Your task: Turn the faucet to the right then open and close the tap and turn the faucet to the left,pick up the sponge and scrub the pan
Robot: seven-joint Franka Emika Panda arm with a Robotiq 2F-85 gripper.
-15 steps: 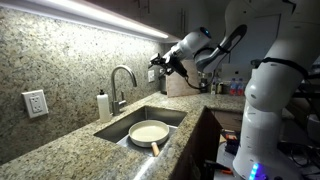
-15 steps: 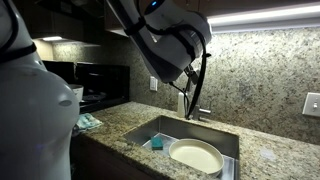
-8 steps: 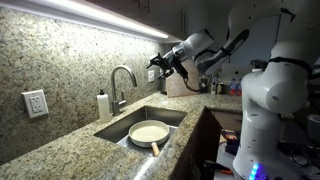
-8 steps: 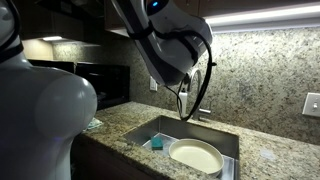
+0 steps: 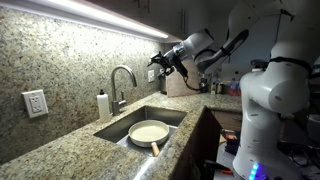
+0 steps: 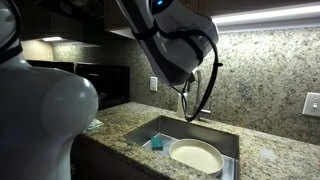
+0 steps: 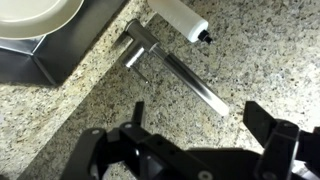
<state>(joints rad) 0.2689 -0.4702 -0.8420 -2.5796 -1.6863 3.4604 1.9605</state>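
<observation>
The silver gooseneck faucet (image 5: pixel 122 82) stands behind the sink (image 5: pixel 172 116), next to a white soap bottle (image 5: pixel 103 105). The cream-white pan (image 5: pixel 149 132) with a tan handle lies in the sink, and it also shows in an exterior view (image 6: pixel 195 156). The teal sponge (image 6: pixel 155 144) lies in the sink beside the pan. My gripper (image 5: pixel 157 65) hangs in the air above and to the right of the faucet, apart from it. In the wrist view the gripper (image 7: pixel 200 115) is open and empty, with the faucet spout (image 7: pixel 185 78) just beyond its fingertips.
A granite counter (image 5: pixel 70 150) and backsplash surround the sink. A wall outlet (image 5: pixel 35 103) sits left of the bottle. A wooden block and bottles (image 5: pixel 215 85) stand on the far counter. My arm fills much of an exterior view (image 6: pixel 175 40).
The arm has shifted slightly toward the faucet. The gripper stays open. Pan, sponge and faucet have not moved.
</observation>
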